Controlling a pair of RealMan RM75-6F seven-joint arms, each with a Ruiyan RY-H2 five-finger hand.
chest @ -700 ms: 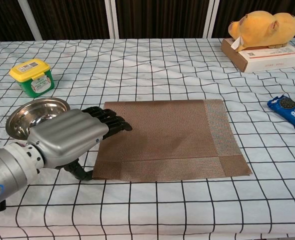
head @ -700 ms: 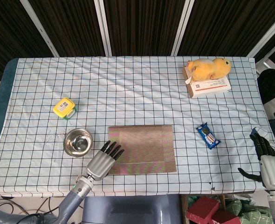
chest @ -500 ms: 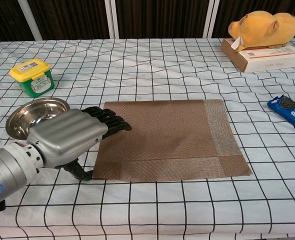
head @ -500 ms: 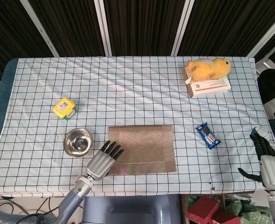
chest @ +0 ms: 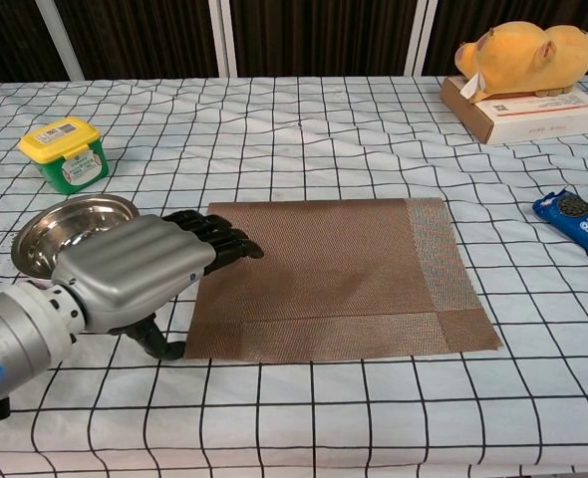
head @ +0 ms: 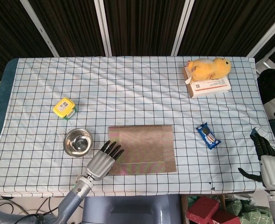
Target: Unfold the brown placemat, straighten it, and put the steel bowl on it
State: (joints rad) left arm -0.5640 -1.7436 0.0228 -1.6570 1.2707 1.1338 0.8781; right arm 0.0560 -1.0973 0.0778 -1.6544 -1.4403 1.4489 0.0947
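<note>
Closest to the front edge of the counter [head: 30, 177], the left hand [chest: 135, 269] lies palm down with its dark fingers [chest: 224, 239] stretched out flat and reaching onto the near left corner of the brown placemat [chest: 334, 274]; it grips nothing, and its thumb sits low beside the placemat's left edge. Off at the near right corner, over the edge of the checked cloth, the right hand [head: 270, 165] hangs with fingers apart and nothing in it, well clear of everything on the counter. The placemat lies flat in the middle of the near half, a rectangle with a paler woven band along its right side and a strip across its near edge that look like folded-over layers. Just to the left of it, touching neither it nor the hand as far as I can tell, the steel bowl [chest: 70, 227] stands upright on the cloth. To the right of the placemat, apart from it, is a blue packet of biscuits [head: 208, 136]. Farther back on the left stands a small green tub with a yellow lid [head: 65, 108]. At the far right, a yellow plush toy [head: 207, 67] lies on top of a flat cardboard box [head: 211, 87].
</note>
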